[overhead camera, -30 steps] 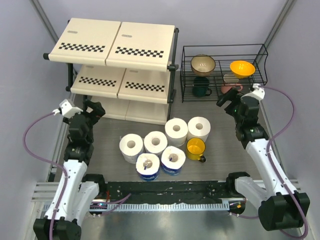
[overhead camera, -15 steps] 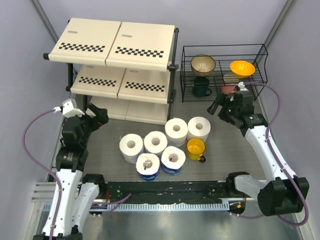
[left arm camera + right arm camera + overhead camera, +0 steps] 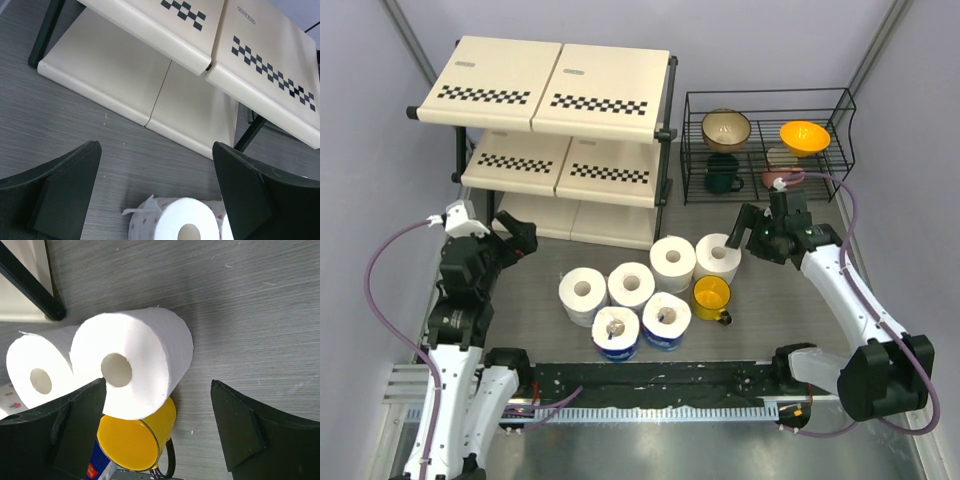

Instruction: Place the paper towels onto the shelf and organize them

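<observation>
Paper towels [image 3: 631,284]: six rolls, upright, clustered on the counter [image 3: 760,300] in front of the shelf [image 3: 550,100]. Two are bare white, two pink-flowered and two blue-wrapped. Yellow mug [image 3: 711,296] just beside the rightmost roll. Right claw [image 3: 748,232]: jaws wide, holding nothing, near that roll. Left claw [image 3: 515,238]: jaws wide, holding nothing, near the shelf's lowest tier.

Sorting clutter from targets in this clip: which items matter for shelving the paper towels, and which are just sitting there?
Job:
- two bare white paper towel rolls
- two pink-flowered paper towel rolls
- two blue-wrapped paper towel rolls
- cream three-tier plastic shelf with checkered strips

Lying about:
- yellow mug beside the rolls
- black wire rack holding beige bowl, orange bowl, dark green mug
</observation>
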